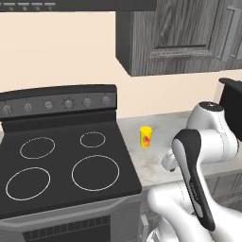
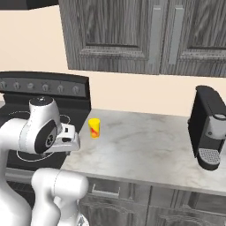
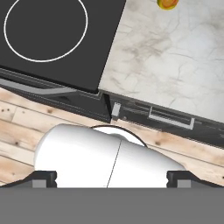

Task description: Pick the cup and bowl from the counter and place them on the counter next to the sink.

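Reaching for the cup (image 1: pixel 146 136) looks like the step in hand, and nothing is gripped yet. The cup stands upright on the counter (image 2: pixel 145 145), just right of the stovetop (image 1: pixel 61 163), with bare stone all round it. In the hand view it sits at about 1 o'clock, cut by the top edge (image 3: pixel 167 3), so the hand is well short of it and looking down past the counter's front edge at the wooden floor (image 3: pixel 26 127). The gripper (image 3: pixel 112 177) has its two tips set far apart at the bottom corners of that view, jaws fully spread, nothing between them.

In the right base view the wrist hangs near the front corner of the counter, with the cup at roughly 2 o'clock from it, well apart. A coffee machine (image 2: pixel 208 132) stands far off toward 3 o'clock and should not get in the way.

To do this well, I judge the hand should travel forward over the counter until the cup is centred between the tips, then come down with the jaws on either side of the cup's wall, low enough to catch its middle and not just the rim. The cup is small and light-looking, so a sideways brush would likely tip it; a straight descent seems safer. Keep clear of the stovetop edge on the way

Neither bowl nor sink can be placed from these views
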You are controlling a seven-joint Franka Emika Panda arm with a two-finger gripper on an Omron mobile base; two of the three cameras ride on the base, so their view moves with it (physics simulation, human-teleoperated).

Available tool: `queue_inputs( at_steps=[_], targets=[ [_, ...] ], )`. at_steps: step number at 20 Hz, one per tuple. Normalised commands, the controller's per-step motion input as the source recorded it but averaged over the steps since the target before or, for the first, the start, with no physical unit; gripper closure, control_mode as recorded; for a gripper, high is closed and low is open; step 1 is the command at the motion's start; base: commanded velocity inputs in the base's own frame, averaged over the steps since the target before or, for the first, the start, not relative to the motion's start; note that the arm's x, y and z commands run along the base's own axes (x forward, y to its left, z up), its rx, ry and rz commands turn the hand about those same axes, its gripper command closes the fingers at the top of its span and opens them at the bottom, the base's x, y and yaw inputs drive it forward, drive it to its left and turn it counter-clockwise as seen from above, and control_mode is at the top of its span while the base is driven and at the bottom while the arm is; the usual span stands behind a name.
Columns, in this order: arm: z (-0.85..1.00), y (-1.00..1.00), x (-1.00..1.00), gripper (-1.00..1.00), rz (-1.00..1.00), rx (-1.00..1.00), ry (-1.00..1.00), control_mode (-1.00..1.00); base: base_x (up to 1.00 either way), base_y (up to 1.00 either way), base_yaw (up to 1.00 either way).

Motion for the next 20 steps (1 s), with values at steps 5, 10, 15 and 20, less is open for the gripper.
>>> queue_inputs(
  at_steps=[5, 10, 15, 20],
  targets=[
    [0.0, 0.0, 0.0, -1.0, 0.0, 0.0, 0.0, 1.0, 0.13, -0.06, -0.05],
    [0.0, 0.0, 0.0, -1.0, 0.0, 0.0, 0.0, 1.0, 0.0, 0.0, 0.0],
    [0.0, 0.0, 0.0, -1.0, 0.0, 0.0, 0.0, 1.0, 0.0, 0.0, 0.0],
    [0.0, 0.0, 0.0, -1.0, 0.0, 0.0, 0.0, -1.0, 0.0, 0.0, 0.0]
  ],
)
